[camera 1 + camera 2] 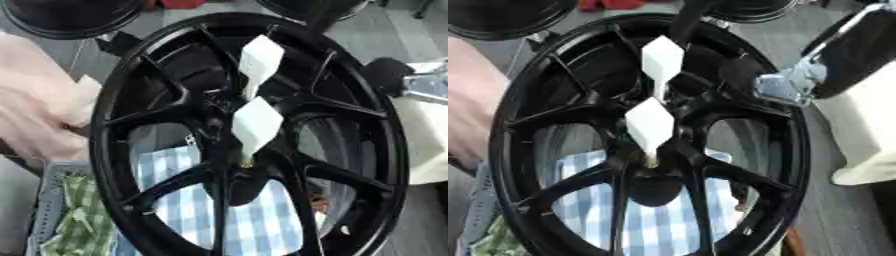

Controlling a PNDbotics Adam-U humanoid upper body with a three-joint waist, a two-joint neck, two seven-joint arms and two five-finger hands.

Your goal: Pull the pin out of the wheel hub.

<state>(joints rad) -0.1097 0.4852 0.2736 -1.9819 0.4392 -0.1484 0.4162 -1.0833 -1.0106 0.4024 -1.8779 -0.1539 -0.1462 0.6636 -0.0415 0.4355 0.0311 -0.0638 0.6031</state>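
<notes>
Black wheel hub (254, 135), glossy with thin spokes, fills both views. Two white diamond-shaped pins (651, 125) stand at its centre, the lower near the bore. Right arm (859, 50) enters at upper right; its dark fingers show. Risk: a skewed pull could jam the pin. Checked cloth (254, 220) lies behind.

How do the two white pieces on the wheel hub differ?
The upper white piece sits higher, over the hub's far spokes; the lower white piece sits over the black wheel hub's centre. The lower one looks slightly larger. Both are white, diamond-shaped, tapering downward.
</notes>
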